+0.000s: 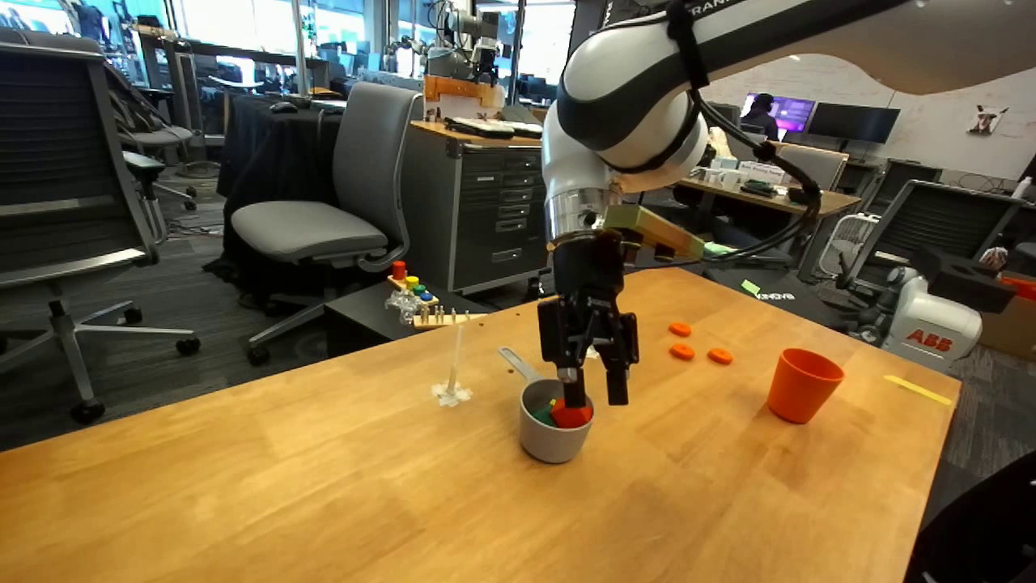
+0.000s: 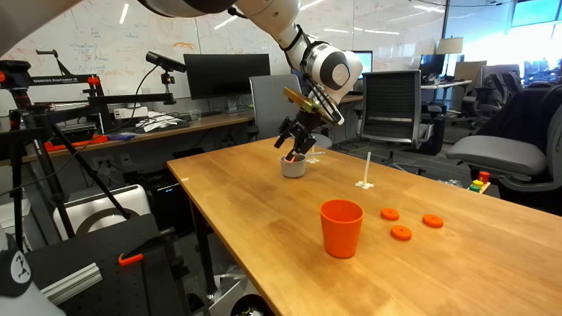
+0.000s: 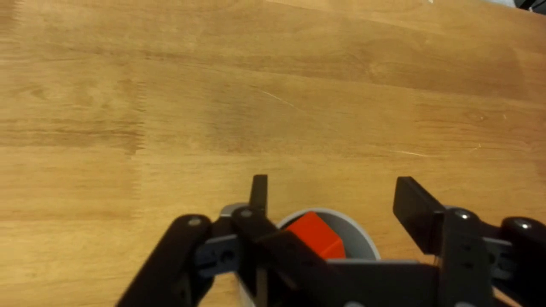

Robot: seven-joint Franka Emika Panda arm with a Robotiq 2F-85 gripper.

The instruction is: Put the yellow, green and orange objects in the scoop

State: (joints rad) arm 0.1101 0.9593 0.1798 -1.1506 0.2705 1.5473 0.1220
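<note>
The grey scoop stands upright on the wooden table, in both exterior views [image 1: 552, 442] [image 2: 293, 169]. Its rim shows in the wrist view [image 3: 361, 237]. An orange-red block [image 1: 571, 415] lies inside it and also shows in the wrist view [image 3: 319, 236]. A green object [image 1: 543, 415] lies beside it in the scoop, with a small yellow patch between them. The rest of the scoop's contents is hidden. My gripper [image 1: 596, 395] is above the scoop, its fingers apart with nothing between them. It also shows open in the wrist view [image 3: 330, 196].
An orange cup [image 1: 804, 386] and several orange discs [image 1: 682, 351] stand on the table. A thin white peg [image 1: 456, 364] is taped upright near the scoop. A yellow tape strip [image 1: 917, 389] lies near the table edge. A pegboard toy [image 1: 413, 287] sits off the table's far side.
</note>
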